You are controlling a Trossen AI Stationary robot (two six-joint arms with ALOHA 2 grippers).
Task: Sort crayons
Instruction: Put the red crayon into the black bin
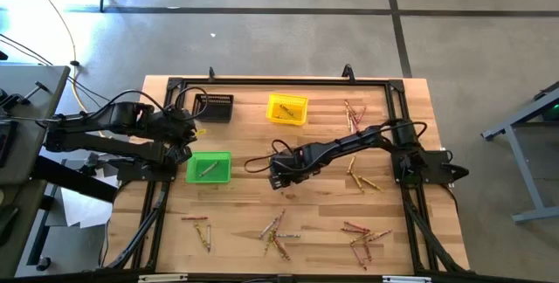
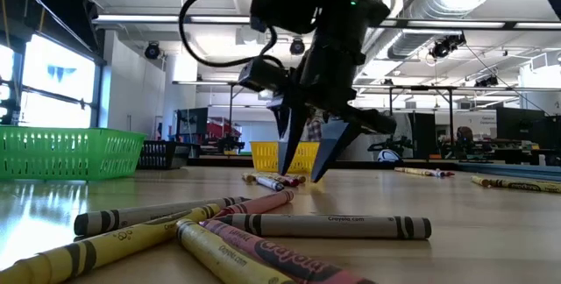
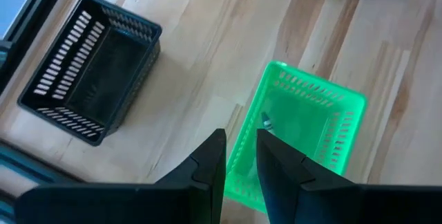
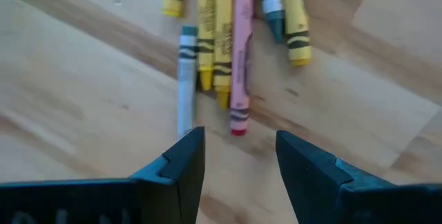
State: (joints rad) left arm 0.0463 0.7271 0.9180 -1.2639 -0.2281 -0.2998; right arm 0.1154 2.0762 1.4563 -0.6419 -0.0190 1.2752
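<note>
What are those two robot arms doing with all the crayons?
They are sorting crayons into bins. The right end effector hangs open over a bunch of loose crayons mid-table, holding nothing. The left end effector waits above the green bin, which has a crayon inside. The yellow bin holds one too.

Crayons (image 4: 221,37) ahead of the right claw (image 4: 238,156) are cut off at the picture's edge. Green bin (image 3: 304,134): near corner hidden behind the left claw (image 3: 240,156); its small content cannot be identified.

Pale wood table (image 1: 323,222), glossy plastic green bin (image 1: 210,168)
</note>
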